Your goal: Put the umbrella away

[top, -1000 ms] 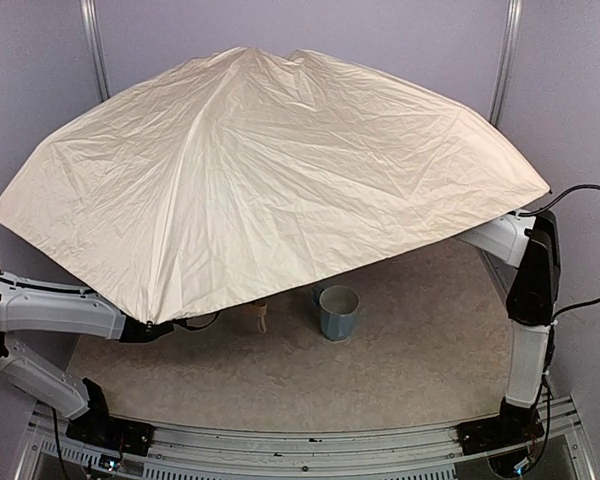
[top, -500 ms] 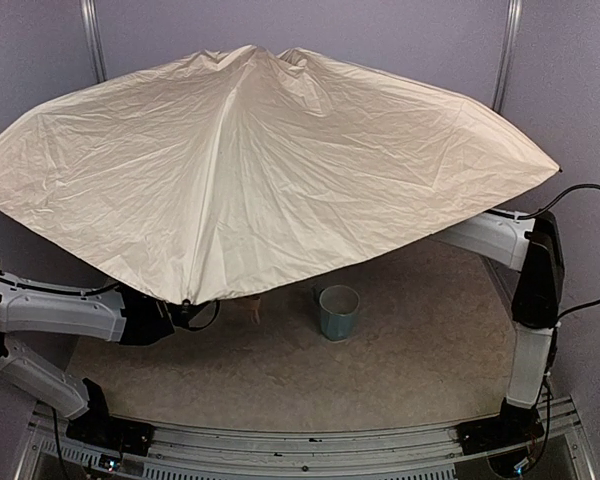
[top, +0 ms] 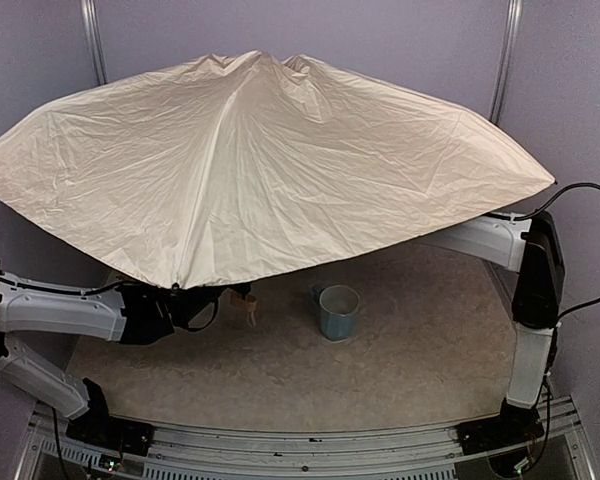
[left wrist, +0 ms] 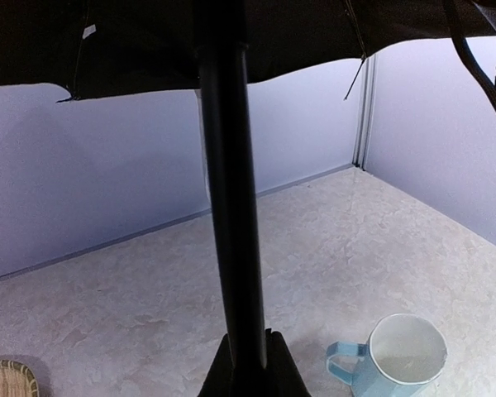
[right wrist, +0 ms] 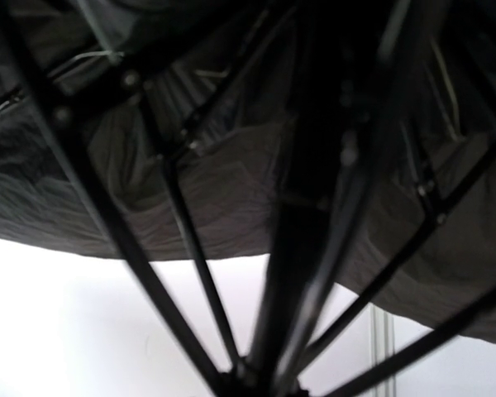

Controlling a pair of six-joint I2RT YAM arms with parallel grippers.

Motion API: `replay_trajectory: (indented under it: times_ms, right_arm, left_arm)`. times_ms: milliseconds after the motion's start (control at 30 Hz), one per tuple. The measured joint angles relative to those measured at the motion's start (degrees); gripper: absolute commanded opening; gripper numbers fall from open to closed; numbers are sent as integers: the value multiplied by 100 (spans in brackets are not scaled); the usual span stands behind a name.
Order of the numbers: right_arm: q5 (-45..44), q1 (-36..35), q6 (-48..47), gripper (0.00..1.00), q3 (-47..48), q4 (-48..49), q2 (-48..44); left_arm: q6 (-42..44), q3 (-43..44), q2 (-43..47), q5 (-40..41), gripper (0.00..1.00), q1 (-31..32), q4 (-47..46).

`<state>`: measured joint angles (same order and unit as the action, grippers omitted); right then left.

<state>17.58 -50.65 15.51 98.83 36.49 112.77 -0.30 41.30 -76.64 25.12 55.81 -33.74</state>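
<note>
The umbrella (top: 270, 170) is held open above the back of the tabletop (top: 410, 360), with its cream canopy spread wide and its black lining seen from below. Its thin black shaft (left wrist: 231, 207) is clamped between the fingers of the left pincer (left wrist: 250, 368). The right pincer is hidden beneath the canopy, among the black ribs (right wrist: 190, 248), so its state cannot be told. A light-blue mug (top: 338, 312) is seen on the tabletop near the shaft.

No writing, brand, number or sign is legible; a small white tag (left wrist: 88, 31) on the umbrella (left wrist: 149, 41) lining is unreadable.
</note>
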Motion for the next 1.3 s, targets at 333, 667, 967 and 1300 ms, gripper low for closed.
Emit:
replay_trajectory:
  times_ms: [333,667,967,1300]
  right_arm:
    - [-354,-131,-157,9,-28,17,103]
    - [264,-417,-151,5,-378,-426,437]
    - [673,-271,31,0,-424,-682,304]
    - [883,485,46,0,-256,-1888,273]
  left_arm:
    - [26,0,2,-232,0,-249,11]
    - [107,393,358,-7,0,-634,-98]
    - [-146,149,417,-273,1,-619,-299]
    - [-376,-44,623,-1233,51,-352,83]
